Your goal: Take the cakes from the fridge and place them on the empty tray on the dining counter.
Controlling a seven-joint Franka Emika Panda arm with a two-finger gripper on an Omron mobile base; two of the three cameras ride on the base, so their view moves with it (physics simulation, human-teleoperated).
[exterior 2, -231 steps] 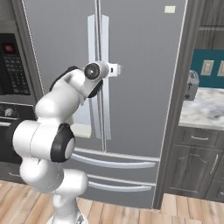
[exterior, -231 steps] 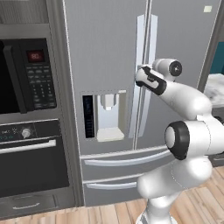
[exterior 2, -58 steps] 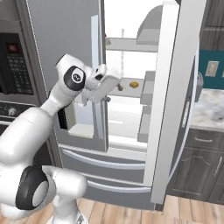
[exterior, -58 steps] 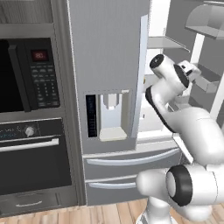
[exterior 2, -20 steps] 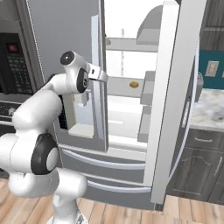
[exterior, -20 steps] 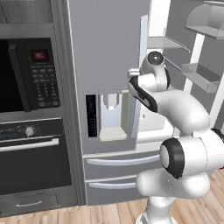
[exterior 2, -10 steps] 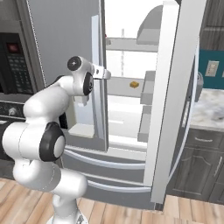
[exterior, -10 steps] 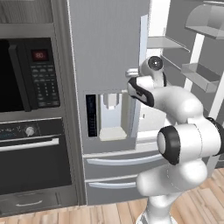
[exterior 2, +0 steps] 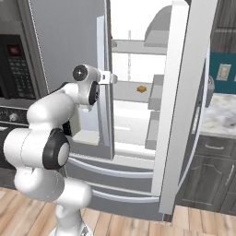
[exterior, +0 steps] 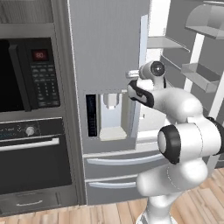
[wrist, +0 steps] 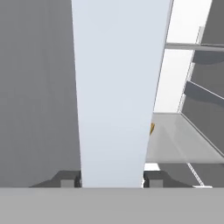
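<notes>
Fridge (exterior 2: 69, 41) right door open | arm level | pincer (wrist: 112, 179) clamps left door handle (wrist: 116, 87)

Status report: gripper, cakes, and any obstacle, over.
Gripper closed on left fridge door handle, one finger each side. One brown cake on shelf inside. Left door shut, right door open.

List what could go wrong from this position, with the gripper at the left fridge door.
1. The gripper straddles the handle of the left fridge door. With the fingers so close to the panel, a skewed pull could slip off or jam.
2. The arm is folded close to that door, so swinging it wider might press it into the elbow.
3. The tan cake sits deep on a shelf; the open right door narrows the approach.
</notes>
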